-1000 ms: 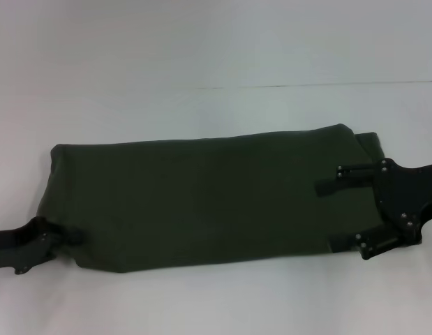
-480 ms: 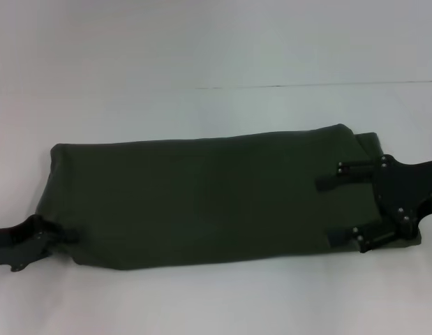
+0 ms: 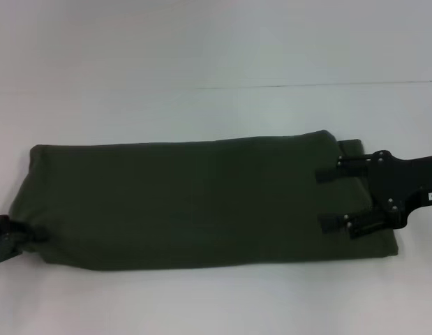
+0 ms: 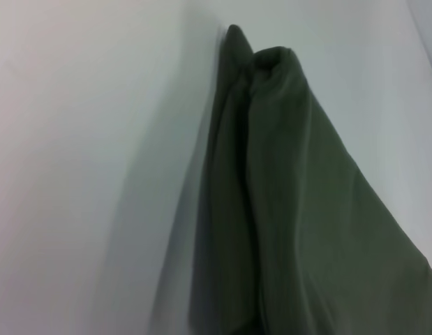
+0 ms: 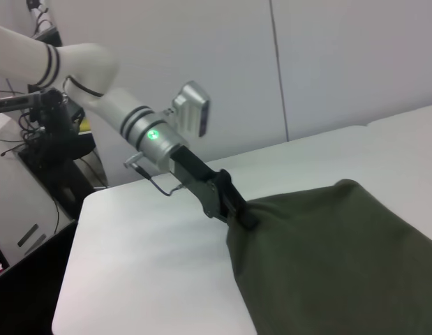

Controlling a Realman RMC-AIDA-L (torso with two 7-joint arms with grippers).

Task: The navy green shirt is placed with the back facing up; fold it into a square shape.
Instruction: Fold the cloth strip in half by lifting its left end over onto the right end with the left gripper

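Head view: the navy green shirt [image 3: 202, 202] lies on the white table [image 3: 202, 56] as a long band running left to right, already narrowed, not yet square. The left gripper [image 3: 8, 236] sits at the band's left near corner with fabric bunched at it, apparently pinching that corner. The right gripper [image 3: 334, 199] lies over the right end, fingers spread wide apart, hovering well above the cloth, holding nothing.

Left wrist view: only gathered shirt fabric [image 4: 285, 195] rising in a ridge off the table; own fingers not visible.

Right wrist view: the left gripper [image 5: 238, 211] clamped on the far corner of the shirt [image 5: 341, 258].

Risk: a one-corner grip could skew the band or slip free; the spread right fingers may fail to pin the end.
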